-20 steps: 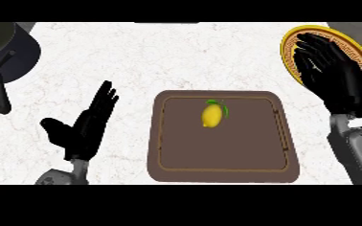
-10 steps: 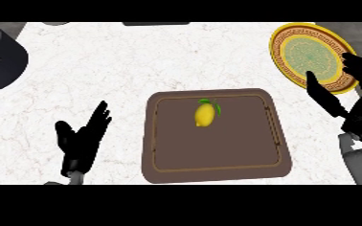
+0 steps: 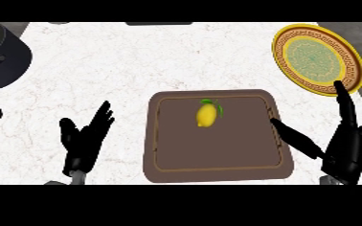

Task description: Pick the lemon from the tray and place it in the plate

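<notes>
A yellow lemon [image 3: 206, 116] with a green leaf lies in the upper middle of the brown tray [image 3: 219, 170]. The yellow plate [image 3: 283, 61] with a green patterned centre sits at the far right of the counter. My right hand [image 3: 342, 146] is at the lower right, open, fingers pointing up toward the plate and its thumb reaching over the tray's right rim. My left hand [image 3: 83, 142] rests open at the lower left, well away from the tray. Neither hand touches the lemon.
A dark round pan or pot [image 3: 10, 56] sits at the left edge of the white marble counter [image 3: 127, 67]. Dark objects show at the far edge of the counter.
My right hand has drawn back from over the plate down to the lower right beside the tray. My left hand has sunk lower. The lemon has not moved on the tray.
</notes>
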